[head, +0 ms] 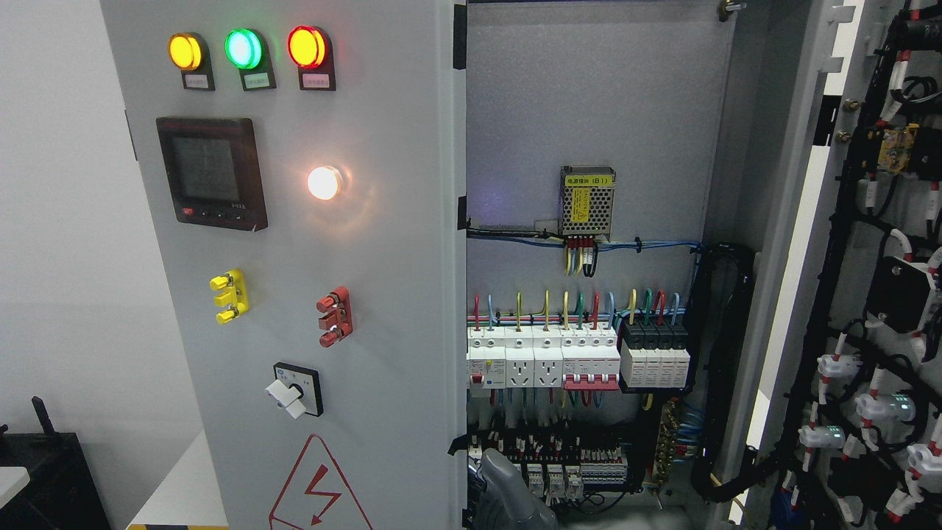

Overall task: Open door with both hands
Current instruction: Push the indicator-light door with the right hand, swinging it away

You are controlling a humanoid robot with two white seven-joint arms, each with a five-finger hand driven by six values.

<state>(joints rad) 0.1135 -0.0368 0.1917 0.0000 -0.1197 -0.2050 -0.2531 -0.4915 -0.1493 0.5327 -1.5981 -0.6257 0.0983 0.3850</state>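
Observation:
The cabinet's right door (868, 309) stands swung wide open at the far right, its inner face covered with black cable bundles and white connectors. The left door panel (383, 280) faces me, carrying yellow, green and red lamps, a meter, a lit white lamp and a rotary switch; its right edge runs down near the middle. Between them the cabinet interior (589, 118) shows a power supply, breakers and coloured wires. A grey rounded part of a robot hand or arm (508, 489) rises from the bottom edge just inside the opening, touching neither door. It belongs to my right arm.
A row of breakers and sockets (544, 364) and terminal blocks (559, 460) sit close behind the grey robot part. A thick black cable loom (725, 353) runs down the interior's right side. At the lower left stand a white table edge (176, 486) and a dark box (44, 478).

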